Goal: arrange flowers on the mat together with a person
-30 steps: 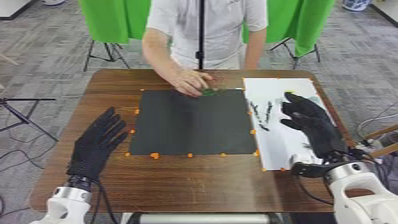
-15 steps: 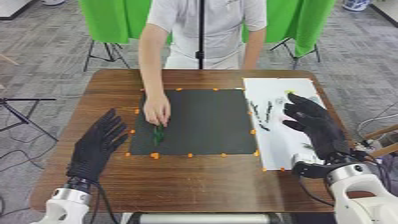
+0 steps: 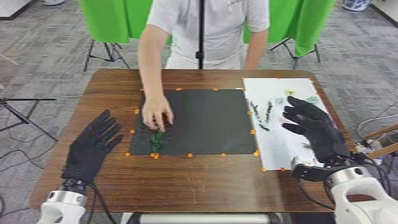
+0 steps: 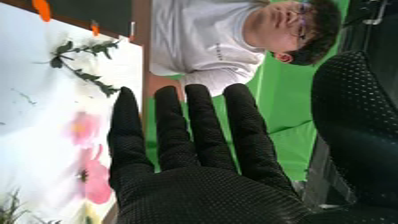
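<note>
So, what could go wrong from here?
The person's hand is at the green sprig on the dark mat, near the left hand; if the left hand swings inward, they could bump. The right hand is open over the white sheet, by the leafy stem and pink flower; lowering it carelessly might shift or crush them.

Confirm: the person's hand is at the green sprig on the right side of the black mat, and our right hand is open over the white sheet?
The side is wrong: the head view shows the person's hand at the green sprig on the left of the mat. The rest holds.
</note>
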You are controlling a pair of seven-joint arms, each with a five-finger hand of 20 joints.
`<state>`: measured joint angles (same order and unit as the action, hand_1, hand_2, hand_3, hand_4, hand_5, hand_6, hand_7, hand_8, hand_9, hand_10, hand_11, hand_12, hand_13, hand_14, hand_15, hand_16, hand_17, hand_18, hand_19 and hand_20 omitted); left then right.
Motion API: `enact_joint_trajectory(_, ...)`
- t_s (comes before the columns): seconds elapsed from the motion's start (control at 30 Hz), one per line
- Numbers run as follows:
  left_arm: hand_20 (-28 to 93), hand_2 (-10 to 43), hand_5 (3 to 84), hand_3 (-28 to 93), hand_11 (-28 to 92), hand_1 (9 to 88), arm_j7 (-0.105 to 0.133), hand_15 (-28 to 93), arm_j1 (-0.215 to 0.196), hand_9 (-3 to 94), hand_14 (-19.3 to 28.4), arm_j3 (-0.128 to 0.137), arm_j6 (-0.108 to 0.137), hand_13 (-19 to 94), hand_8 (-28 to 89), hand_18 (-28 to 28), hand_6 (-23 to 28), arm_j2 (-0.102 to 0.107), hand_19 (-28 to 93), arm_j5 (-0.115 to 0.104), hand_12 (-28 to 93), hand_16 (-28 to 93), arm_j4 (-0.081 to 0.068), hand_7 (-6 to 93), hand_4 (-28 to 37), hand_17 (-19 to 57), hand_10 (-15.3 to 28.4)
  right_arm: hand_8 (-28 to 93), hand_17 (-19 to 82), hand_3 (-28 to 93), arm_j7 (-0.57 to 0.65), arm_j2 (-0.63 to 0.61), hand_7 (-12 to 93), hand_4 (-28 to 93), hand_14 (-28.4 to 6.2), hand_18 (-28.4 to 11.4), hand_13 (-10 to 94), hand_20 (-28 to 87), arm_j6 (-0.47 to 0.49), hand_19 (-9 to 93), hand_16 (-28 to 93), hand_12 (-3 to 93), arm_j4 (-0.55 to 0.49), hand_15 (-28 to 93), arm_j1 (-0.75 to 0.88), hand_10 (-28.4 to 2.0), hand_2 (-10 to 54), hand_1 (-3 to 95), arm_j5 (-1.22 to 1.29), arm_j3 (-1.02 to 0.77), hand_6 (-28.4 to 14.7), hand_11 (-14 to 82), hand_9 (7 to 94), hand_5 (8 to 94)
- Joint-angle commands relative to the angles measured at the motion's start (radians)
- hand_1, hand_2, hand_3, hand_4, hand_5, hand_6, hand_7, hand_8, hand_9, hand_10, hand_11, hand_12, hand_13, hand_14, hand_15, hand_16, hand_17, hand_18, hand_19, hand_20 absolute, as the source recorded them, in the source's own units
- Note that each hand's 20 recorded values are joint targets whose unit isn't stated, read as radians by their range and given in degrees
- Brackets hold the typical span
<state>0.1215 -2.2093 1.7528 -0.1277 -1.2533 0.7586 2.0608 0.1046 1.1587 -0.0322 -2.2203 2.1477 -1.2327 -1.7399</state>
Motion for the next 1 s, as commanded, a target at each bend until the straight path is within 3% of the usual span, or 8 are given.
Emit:
enact_joint_trajectory(0.03,9,-1.5,30.4,69,14,28.7,0.007,16,-0.010,23.2,12.2,-0.011,0.024,17,-8,20.5,3.0,-0.007,40,-0.004,17,6,-0.002,14.0,-22.8,-10.6,10.9,-12,3,88,-0.005,0.024,21,-24,-11.4,-20.9,25,22,0.039,43,33,23.1,-0.005,10,0.017,-13.9,-5.2,24.5,0.006,-0.012,-4.1,11.5,30.8,30.0)
enact_joint_trajectory(0.17,9,-1.4,30.4,69,14,28.7,-0.003,16,0.005,23.1,12.2,-0.015,0.009,17,-8,20.5,3.1,-0.016,40,-0.002,17,6,-0.006,13.9,-22.7,-10.6,10.9,-12,3,88,-0.014,0.014,21,-24,-11.4,-20.9,25,22,0.030,43,33,23.1,-0.015,10,0.032,-13.8,-5.1,24.4,-0.008,-0.037,-4.1,11.5,30.6,29.9)
enact_joint_trajectory(0.27,9,-1.3,30.4,69,14,28.8,-0.005,16,0.028,23.1,12.2,-0.016,-0.012,17,-8,20.5,3.0,-0.008,40,0.007,17,6,-0.011,14.0,-22.7,-10.6,10.8,-12,3,88,-0.025,0.014,21,-24,-11.4,-21.0,26,22,0.027,43,33,23.2,-0.017,10,0.036,-13.9,-5.0,24.3,0.003,-0.047,-4.1,11.7,31.1,30.0)
enact_joint_trajectory(0.33,9,-1.3,30.4,69,14,28.7,-0.001,16,0.009,23.0,12.1,-0.011,0.003,17,-8,20.5,3.0,-0.011,40,0.006,17,6,-0.002,13.9,-22.7,-10.6,10.8,-12,3,88,-0.012,0.024,21,-24,-11.3,-21.1,26,22,0.048,44,33,23.1,-0.009,10,0.024,-13.8,-5.0,24.3,0.001,-0.043,-4.0,11.9,31.3,30.1)
enact_joint_trajectory(0.47,8,-1.4,30.4,69,14,28.6,-0.001,16,-0.012,23.2,12.2,-0.007,0.017,17,-8,20.3,3.0,-0.011,40,-0.007,17,5,-0.002,13.9,-22.6,-10.5,10.9,-12,3,88,-0.025,0.026,21,-24,-11.3,-21.0,26,22,0.039,44,33,23.0,0.002,10,-0.003,-13.8,-5.0,24.3,-0.009,-0.014,-4.1,11.6,30.8,29.9)
enact_joint_trajectory(0.67,8,-1.5,30.4,69,14,28.7,-0.002,16,0.026,23.2,12.2,-0.015,-0.002,17,-8,20.2,3.0,0.001,40,0.002,17,5,-0.017,13.9,-22.6,-10.5,10.8,-12,3,88,-0.021,-0.009,21,-24,-11.3,-21.1,26,22,0.015,44,32,23.1,-0.001,11,-0.010,-13.7,-5.0,24.0,-0.023,-0.023,-4.2,11.7,30.7,29.5)
enact_joint_trajectory(0.93,8,-1.8,30.4,69,14,28.7,-0.004,16,-0.002,23.2,12.1,-0.014,0.006,17,-8,20.2,3.1,-0.005,40,-0.003,17,5,-0.009,14.0,-22.6,-10.5,10.8,-12,4,87,-0.017,-0.018,21,-24,-10.8,-21.9,28,22,0.014,44,31,22.9,0.004,12,-0.018,-13.8,-4.8,24.1,-0.061,-0.007,-4.3,12.0,31.4,29.7)
enact_joint_trajectory(1.0,8,-1.8,30.4,69,14,28.8,-0.007,16,0.001,23.2,12.2,-0.009,0.001,17,-8,20.2,3.0,-0.013,40,0.002,16,5,-0.008,14.0,-22.6,-10.5,10.8,-12,4,87,0.045,-0.068,21,-25,-11.0,-22.0,29,22,-0.035,45,31,22.9,-0.018,12,-0.011,-13.9,-4.8,24.2,-0.103,-0.011,-4.3,12.4,31.6,29.7)
